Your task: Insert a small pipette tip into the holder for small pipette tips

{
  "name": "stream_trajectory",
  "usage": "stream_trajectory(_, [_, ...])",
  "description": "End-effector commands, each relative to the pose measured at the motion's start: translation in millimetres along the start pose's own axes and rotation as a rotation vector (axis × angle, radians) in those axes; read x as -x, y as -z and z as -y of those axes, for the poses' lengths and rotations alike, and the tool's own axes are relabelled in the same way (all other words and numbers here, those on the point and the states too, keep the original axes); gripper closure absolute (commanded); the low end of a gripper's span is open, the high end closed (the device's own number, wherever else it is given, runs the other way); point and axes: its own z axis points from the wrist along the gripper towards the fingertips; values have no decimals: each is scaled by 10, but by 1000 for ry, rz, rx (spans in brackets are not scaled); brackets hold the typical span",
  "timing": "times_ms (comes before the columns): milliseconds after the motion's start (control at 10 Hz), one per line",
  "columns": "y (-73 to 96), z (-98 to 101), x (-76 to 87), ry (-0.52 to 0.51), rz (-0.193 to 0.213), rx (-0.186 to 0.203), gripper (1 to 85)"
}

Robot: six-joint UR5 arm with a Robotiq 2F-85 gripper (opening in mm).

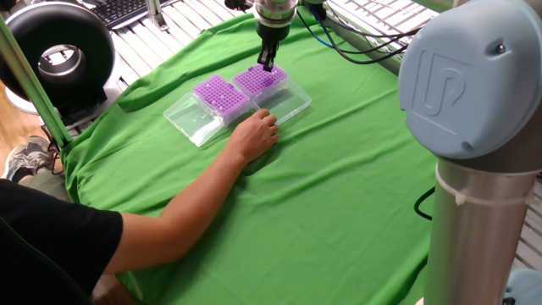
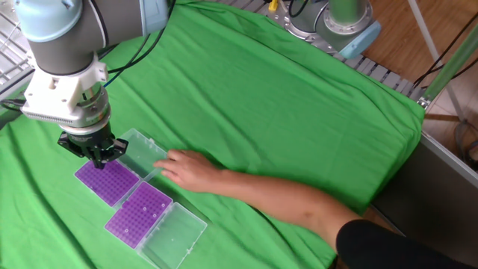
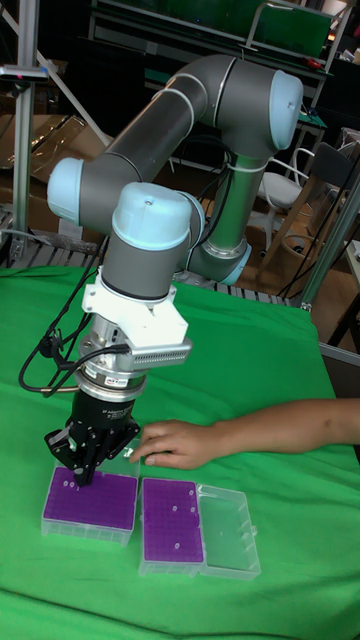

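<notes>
Two alike purple holders for small pipette tips sit side by side on the green cloth, each in a clear box with its lid folded open. My gripper [image 1: 267, 64] [image 2: 97, 157] [image 3: 83, 478] hangs just over the corner of the far holder [image 1: 261, 80] [image 2: 109, 181] [image 3: 92, 500], fingers pressed together and pointing down. A small pipette tip between them is too small to make out. The second holder [image 1: 220, 95] [image 2: 139, 213] [image 3: 170, 520] lies beside it.
A person's hand [image 1: 257, 131] [image 2: 183, 168] [image 3: 175, 445] rests on the far holder's clear lid [image 1: 288, 103] [image 2: 142, 148], close to my gripper. The other lid [image 1: 188, 121] [image 2: 175, 235] [image 3: 228, 530] lies flat. My own arm's base [image 1: 478, 93] stands at the right, a black ring lamp [image 1: 59, 51] at the left.
</notes>
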Motion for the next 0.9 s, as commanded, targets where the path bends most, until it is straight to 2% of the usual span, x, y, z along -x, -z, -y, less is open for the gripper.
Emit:
stream_trajectory(0, [32,-7,-22,-7,5,8,847])
stream_trajectory(200, [107,-45,-33,-14,-6,13,847])
stream_trajectory(800, [82,-58,56,-12,13,19,847])
